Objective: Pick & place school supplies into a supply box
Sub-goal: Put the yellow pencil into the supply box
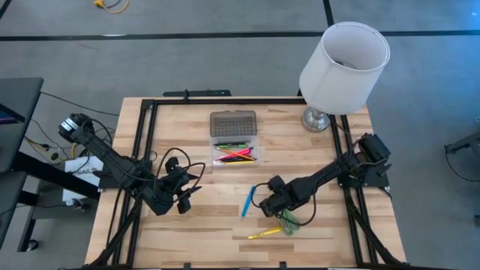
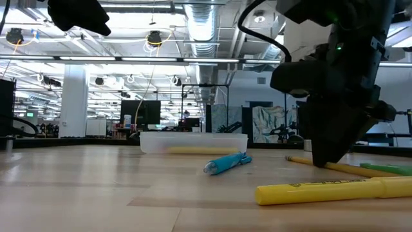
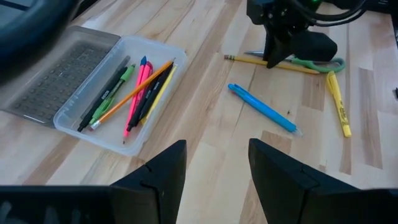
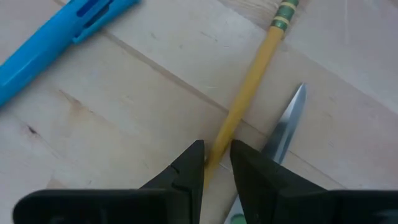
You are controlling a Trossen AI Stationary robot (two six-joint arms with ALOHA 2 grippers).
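The supply box point(image 1: 238, 154) lies open on the table, its grey lid point(image 1: 232, 122) folded back, with several pens and pencils inside point(image 3: 127, 93). A blue pen point(image 3: 264, 109), a yellow highlighter point(image 3: 339, 102), a yellow pencil point(image 3: 245, 60) and green-handled scissors point(image 3: 323, 63) lie flat on the table. My right gripper point(image 4: 217, 155) is down at the pencil, part open around it, with the scissor blade point(image 4: 286, 124) beside it. My left gripper point(image 3: 217, 149) hovers open near the box's near left side. My right gripper has the yellow pencil's shaft point(image 4: 222, 134) loosely between its two fingers, about midway along it and well away from the green-banded eraser end point(image 4: 285, 12). The fingers come from above, pointing down, across the pencil. The pencil lies flat on the table point(image 2: 347, 169).
A white lampshade on a metal base point(image 1: 341, 64) stands at the far right corner. Black frame rails point(image 1: 146, 142) run along the table's left, right and far edges. The loose pens, pencil and scissors lie between the box and the near edge.
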